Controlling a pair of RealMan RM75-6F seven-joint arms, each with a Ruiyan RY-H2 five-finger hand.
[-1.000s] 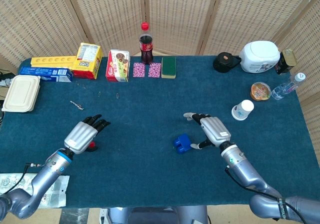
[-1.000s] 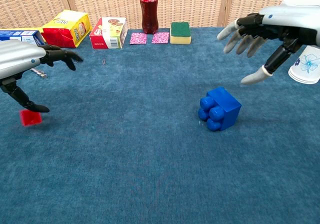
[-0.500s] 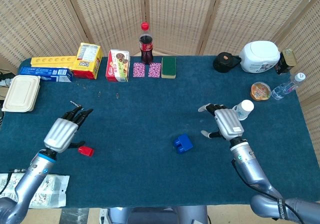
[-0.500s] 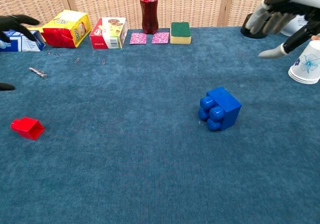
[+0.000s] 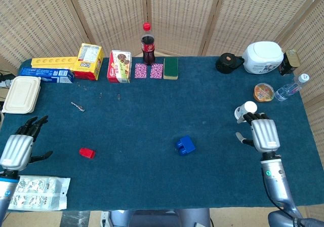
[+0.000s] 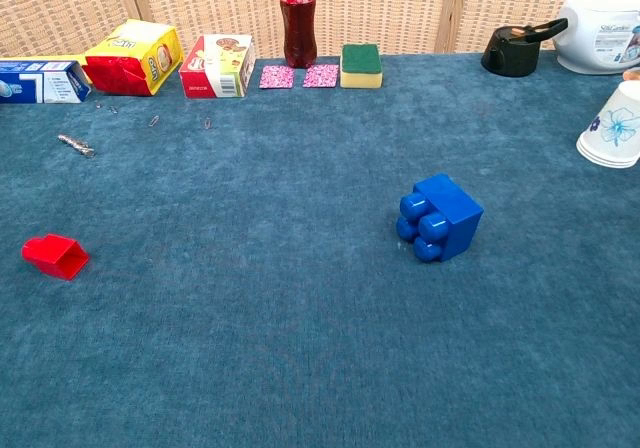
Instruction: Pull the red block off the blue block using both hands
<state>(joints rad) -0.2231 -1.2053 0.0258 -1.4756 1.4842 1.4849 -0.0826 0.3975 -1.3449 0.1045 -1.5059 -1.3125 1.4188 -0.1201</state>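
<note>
Left robot hand (image 5: 19, 145) at the desk's (image 5: 152, 105) left edge: fingers spread, holding nothing. Red block (image 5: 86, 152) lies alone near-left, well apart from the blue block (image 5: 185, 145) near centre. Right robot hand (image 5: 262, 133) at right: fingers apart, empty, beside a paper cup (image 5: 246, 109).

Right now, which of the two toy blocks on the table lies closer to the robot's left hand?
The red block. It lies toward the left hand, while the blue block sits near the table's middle, apart from both hands.
</note>
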